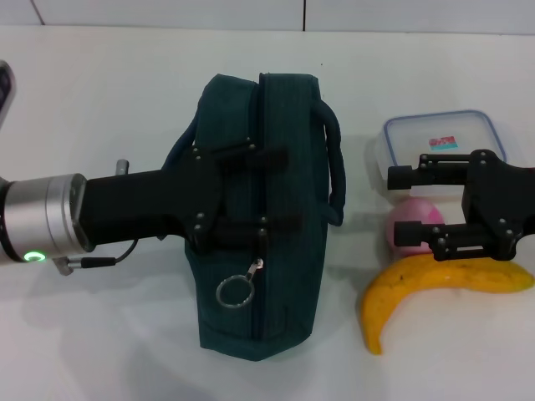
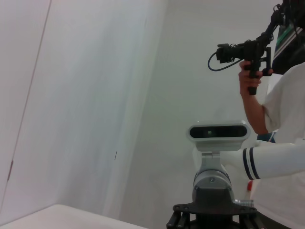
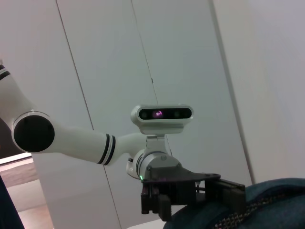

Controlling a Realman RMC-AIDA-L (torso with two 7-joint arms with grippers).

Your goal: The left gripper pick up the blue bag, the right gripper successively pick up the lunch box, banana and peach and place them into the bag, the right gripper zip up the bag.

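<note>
We see left gripper fingers spread over blue bag lying closed mid-table, long axis front-to-back. Right gripper, fingers spread, hovers over peach, between lunch box and banana.

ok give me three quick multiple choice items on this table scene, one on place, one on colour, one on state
1. Where does the banana lie?
A. on the bag's right, nearer the robot than the peach
B. inside the bag
C. on the lunch box

2. What colour is the peach?
A. green
B. pink
C. white

3. How is the bag now?
A. hanging in the air
B. turned inside out
C. resting on the table, zipper shut

Answers:
1 A: the banana sits on the white table just below the peach in the head view.
2 B: it shows pink beneath the right end effector.
3 C: it lies flat under the left end effector, no foil showing.
</note>
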